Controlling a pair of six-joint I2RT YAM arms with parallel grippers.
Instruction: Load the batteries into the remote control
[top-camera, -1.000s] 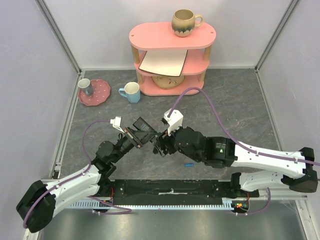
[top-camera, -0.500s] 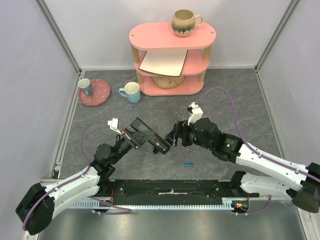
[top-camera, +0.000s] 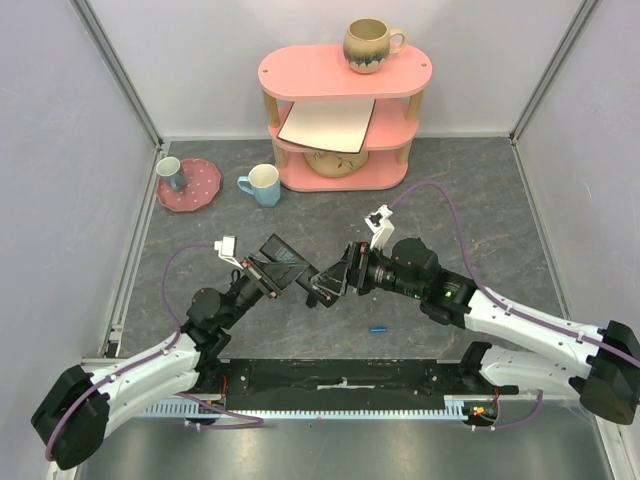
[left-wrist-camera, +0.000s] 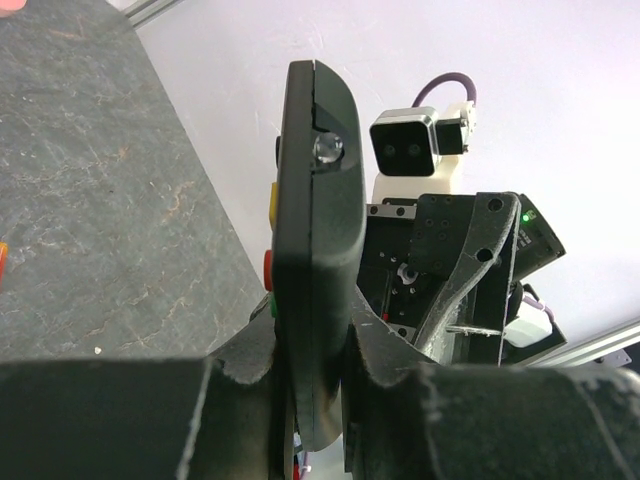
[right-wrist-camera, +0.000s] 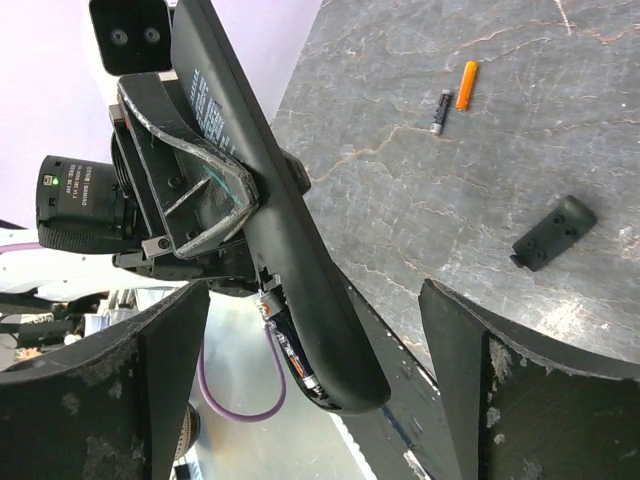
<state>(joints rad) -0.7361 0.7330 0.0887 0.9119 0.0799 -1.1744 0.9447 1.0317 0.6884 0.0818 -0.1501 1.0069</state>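
- The right tool (right-wrist-camera: 315, 300) has spread its jaws wide over the last second. It drew back from the remote control (left-wrist-camera: 315, 230) and has come in again, and it now holds nothing, its fingers either side of the remote's lower end.
- This reads as a release and a fresh approach, so loading looks unfinished.
- The left tool (left-wrist-camera: 318, 395) stays clamped on the remote, holding it in the air above the surface (right-wrist-camera: 450, 200).
- The remote is a slim black bar with a rounded end and coloured buttons on one face. Its back carries print, and the bay is open with something coloured inside, too small to tell what.
- The red-orange battery (right-wrist-camera: 466, 84) and the blue battery (top-camera: 377, 328) lie loose on the surface. A small black plate (right-wrist-camera: 555, 232), likely the cover, lies there too.
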